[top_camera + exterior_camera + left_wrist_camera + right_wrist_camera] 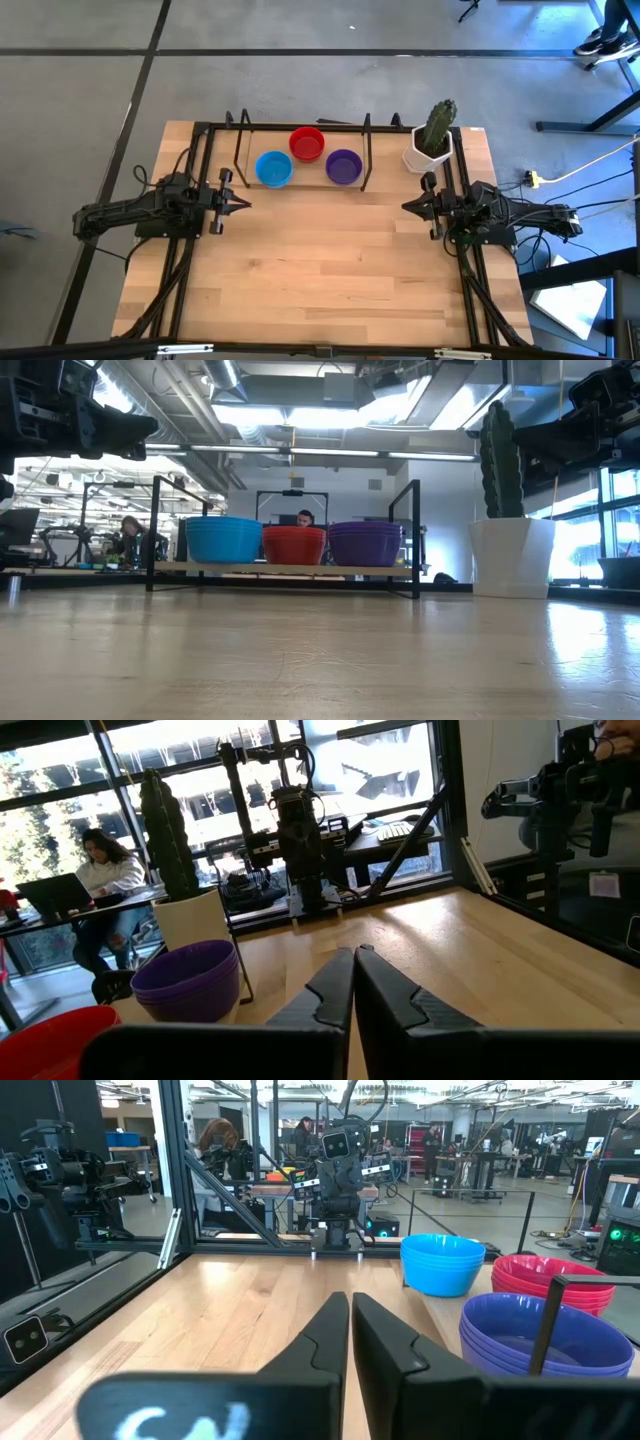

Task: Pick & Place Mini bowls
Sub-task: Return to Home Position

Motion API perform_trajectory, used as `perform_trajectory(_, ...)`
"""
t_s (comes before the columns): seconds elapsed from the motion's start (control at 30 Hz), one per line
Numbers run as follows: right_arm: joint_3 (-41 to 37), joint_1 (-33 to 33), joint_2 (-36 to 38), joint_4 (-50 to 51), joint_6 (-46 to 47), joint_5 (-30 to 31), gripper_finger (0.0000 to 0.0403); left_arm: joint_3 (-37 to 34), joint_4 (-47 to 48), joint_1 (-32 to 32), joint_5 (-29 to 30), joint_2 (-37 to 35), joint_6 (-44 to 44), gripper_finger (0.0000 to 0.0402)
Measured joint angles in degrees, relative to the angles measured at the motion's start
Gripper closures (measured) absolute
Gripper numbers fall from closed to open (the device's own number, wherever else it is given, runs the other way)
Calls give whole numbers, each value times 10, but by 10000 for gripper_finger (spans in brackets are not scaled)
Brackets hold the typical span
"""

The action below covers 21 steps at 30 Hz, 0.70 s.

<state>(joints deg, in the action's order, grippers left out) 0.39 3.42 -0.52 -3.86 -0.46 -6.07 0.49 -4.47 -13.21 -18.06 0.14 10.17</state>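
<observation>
Three stacks of mini bowls stand on the table's far part: a blue stack [273, 168], a red stack [307, 143] and a purple stack [343, 166], each resting on its base inside a black frame. My left gripper [244, 204] waits shut at the table's left side, pointing level toward the right. My right gripper [407, 206] waits shut at the right side, pointing level toward the left. In the wrist views the shut fingers [354, 982] [350, 1330] hold nothing. The bowls also show in the low view: blue [223, 539], red [294, 545], purple [365, 544].
A white pot with a cactus [433, 140] stands at the far right corner, just beyond my right gripper. A black metal frame [366, 150] surrounds the bowls. The bare wooden tabletop [320, 270] stretches between the arms and toward the near edge. People sit at desks in the room beyond.
</observation>
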Motion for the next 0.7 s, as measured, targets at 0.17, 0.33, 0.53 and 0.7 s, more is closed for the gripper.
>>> perform_trajectory(0.17, 0, 0, 0, 0, 0, 0, 382, 0, 0, 0, 0, 0, 0, 392)
perform_trajectory(0.33, 0, 0, 0, 0, 0, 0, 382, 0, 0, 0, 0, 0, 0, 395)
perform_trajectory(0.53, 0, 0, 0, 0, 0, 0, 382, 0, 0, 0, 0, 0, 0, 391)
perform_trajectory(0.7, 0, 0, 0, 0, 0, 0, 382, 0, 0, 0, 0, 0, 0, 394)
